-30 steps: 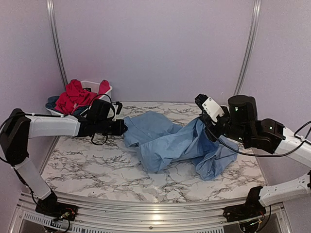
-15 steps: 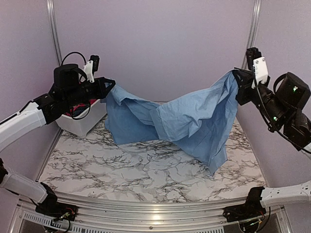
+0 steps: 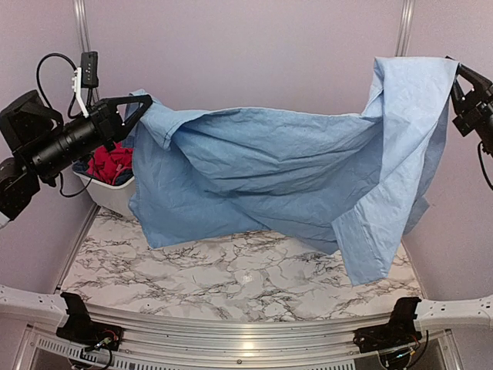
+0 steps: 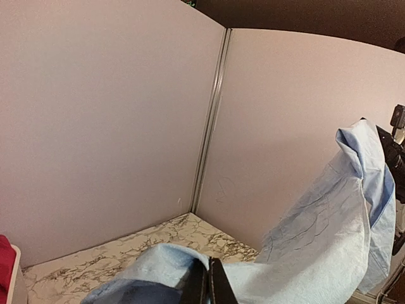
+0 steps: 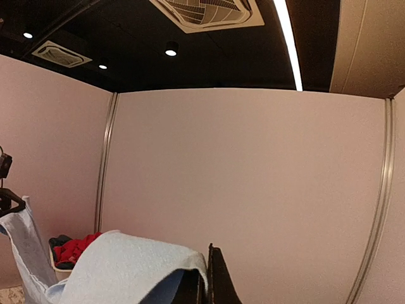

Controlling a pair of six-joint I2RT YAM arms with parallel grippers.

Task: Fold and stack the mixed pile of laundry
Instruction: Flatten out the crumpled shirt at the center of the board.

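Big blue shirt (image 3: 285,177) hangs spread above worktop (image 3: 231,281), unfolded; nothing stacked yet. Basket (image 3: 115,199) at worktop's far left holds red clothes (image 3: 108,163). left hand (image 3: 145,105), right hand (image 3: 456,77) each clamp a shirt corner.

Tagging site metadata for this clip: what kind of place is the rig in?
Likely an indoor lab or office test booth: plain partition walls on aluminium rails, a marble-print tabletop, and an office-style ceiling with an air vent and strip light.
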